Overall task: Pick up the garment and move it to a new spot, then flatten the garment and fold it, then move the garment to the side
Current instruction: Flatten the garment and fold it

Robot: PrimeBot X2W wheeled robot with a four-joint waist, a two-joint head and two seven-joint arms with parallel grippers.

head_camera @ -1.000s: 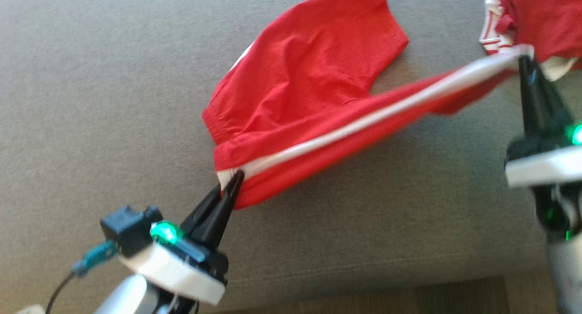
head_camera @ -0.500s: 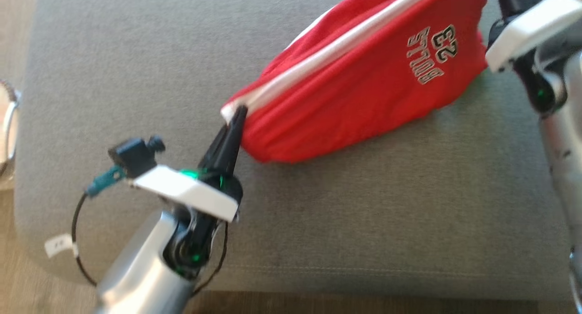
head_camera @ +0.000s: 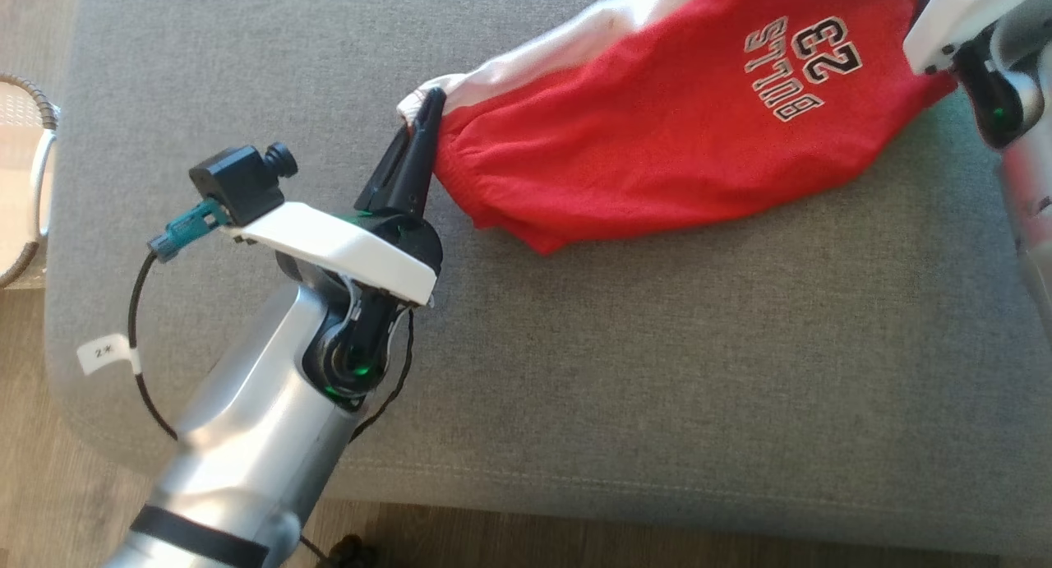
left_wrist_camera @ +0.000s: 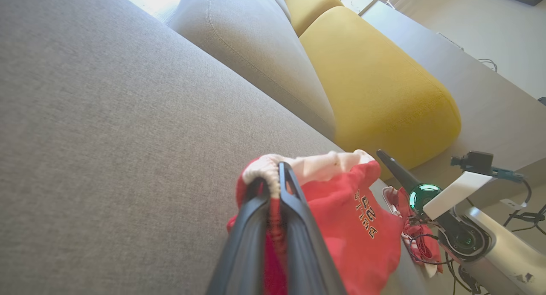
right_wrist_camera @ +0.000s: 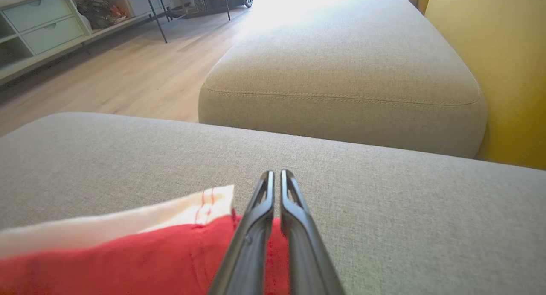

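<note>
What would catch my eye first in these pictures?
The red garment with a white stripe and "BULLS 23" lettering, stretched over the grey sofa. The left gripper pinches the garment's white-edged corner, left of centre. A bright yellow cushion sits behind the seat.

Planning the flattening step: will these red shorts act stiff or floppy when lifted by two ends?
Probably floppy: the shorts sag in a belly between the left pincer and the right pincer. Likely light, since two slim pincers alone carry them. The cloth bunches at the left pincer, so it may wrinkle when laid down.
</note>
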